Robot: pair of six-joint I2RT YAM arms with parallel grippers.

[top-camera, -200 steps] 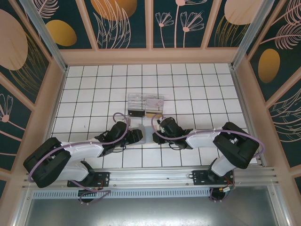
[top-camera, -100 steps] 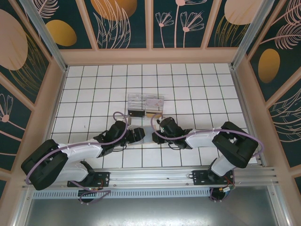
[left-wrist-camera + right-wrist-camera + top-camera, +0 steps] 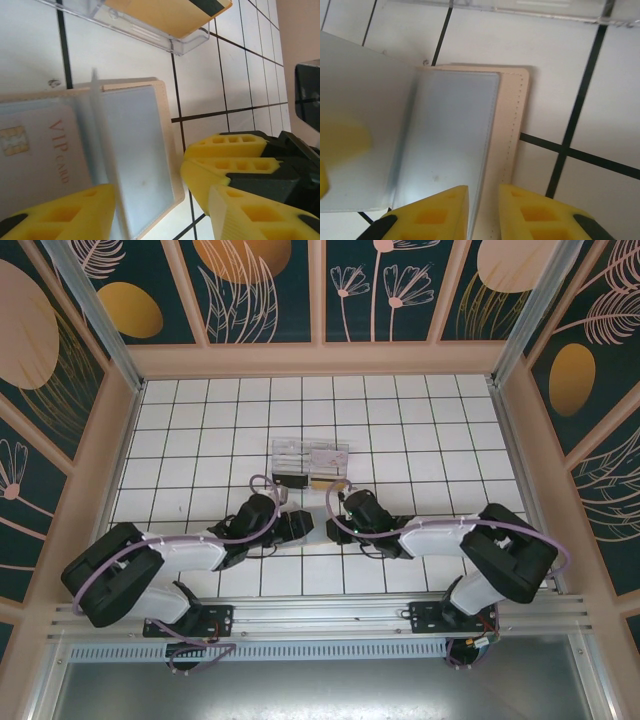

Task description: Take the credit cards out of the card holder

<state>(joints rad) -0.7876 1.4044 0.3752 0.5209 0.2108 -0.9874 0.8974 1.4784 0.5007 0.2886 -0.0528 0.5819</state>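
Nearest, at the left gripper (image 3: 162, 192): jaws wide apart, flanking an upright translucent flap (image 3: 93, 125) of the card holder (image 3: 145, 150). At the right gripper (image 3: 484, 200): jaws only a narrow gap apart, straddling the holder's tan edge; cannot tell whether pressing down or merely hovering.

Just beyond, flat on the white-tiled counter (image 3: 560, 60): the opened holder, with one of the credit cards (image 3: 35, 160), marked VIP, lying beside the flap and not yet out.

Could easily close on the thin flap instead of the card, given how squarely it stands in the gap. Could also drag the whole holder along unless firmly pinned. Farther off, some risk of shoving it against the clear box (image 3: 150, 32).

Compared from above with a second ago: a rightward swing of the left arm, an outward shift of the right elbow, and the two grippers closer together over the holder.
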